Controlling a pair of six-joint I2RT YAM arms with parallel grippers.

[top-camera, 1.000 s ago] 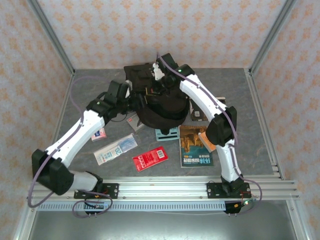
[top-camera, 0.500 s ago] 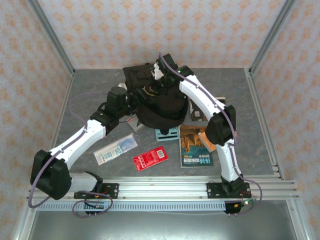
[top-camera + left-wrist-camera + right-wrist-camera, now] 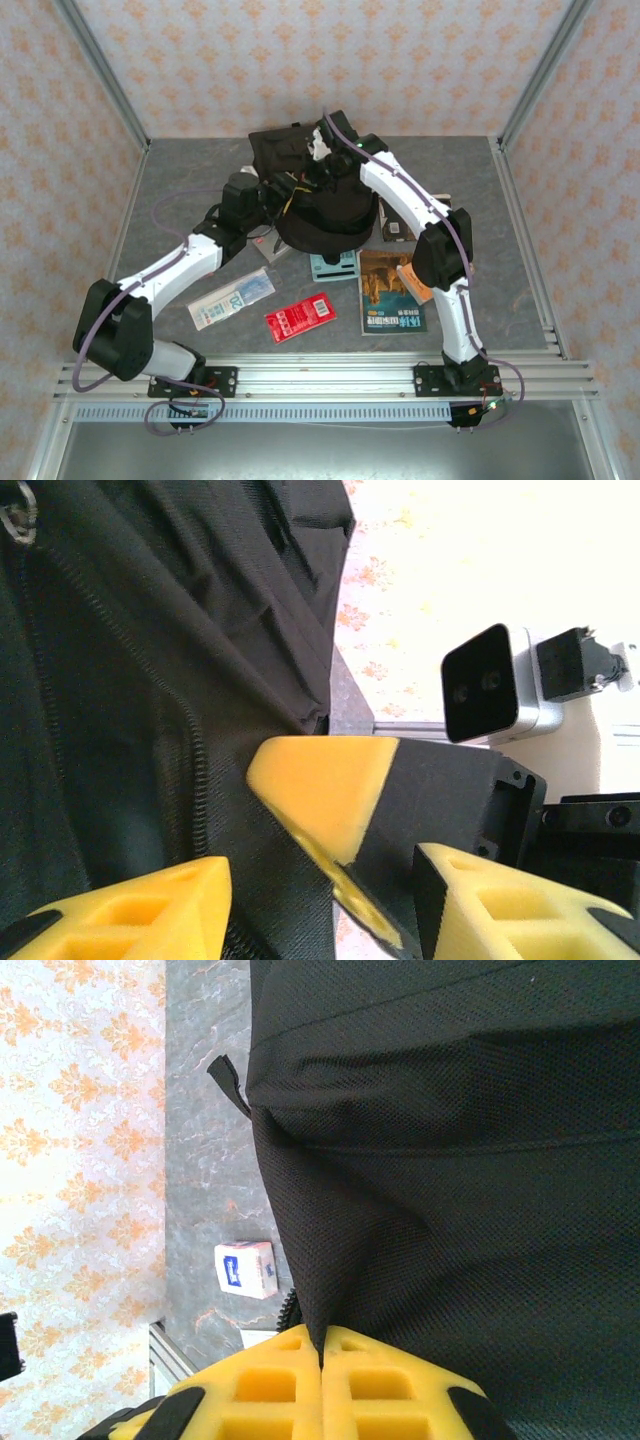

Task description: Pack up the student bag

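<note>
The student bag (image 3: 330, 215), a large black soft fabric backpack, sits at the far middle of the grey stone-patterned bench (image 3: 180, 170), between the two arms.

The right gripper (image 3: 322, 1360) reaches the bag's far upper edge. Its yellow jaws are pressed together, pinching a fold of the bag's black mesh fabric that runs straight down into the seam between them. The fabric spreads away from the pinch in taut creases. Off to one side of the bag, a small white box with blue print (image 3: 245, 1268) lies on the bench.

The left gripper (image 3: 320, 905) is at the bag's left side. Its yellow jaws are spread well apart. Black fabric with a zipper line (image 3: 195, 780) lies against and beyond the jaw on the left of the wrist view. The yellow tip of the right gripper shows in the gap between the left jaws. I cannot tell whether it touches them, and nothing is visibly squeezed by the left jaws.

On the bench nearer the arm bases, apart from the bag, lie:
- a flat red packet (image 3: 300, 320)
- a clear pouch with blue print (image 3: 232, 298)
- a brown-covered magazine (image 3: 390, 290)

A small teal box (image 3: 335, 267) lies just beside the bag's near edge.
</note>
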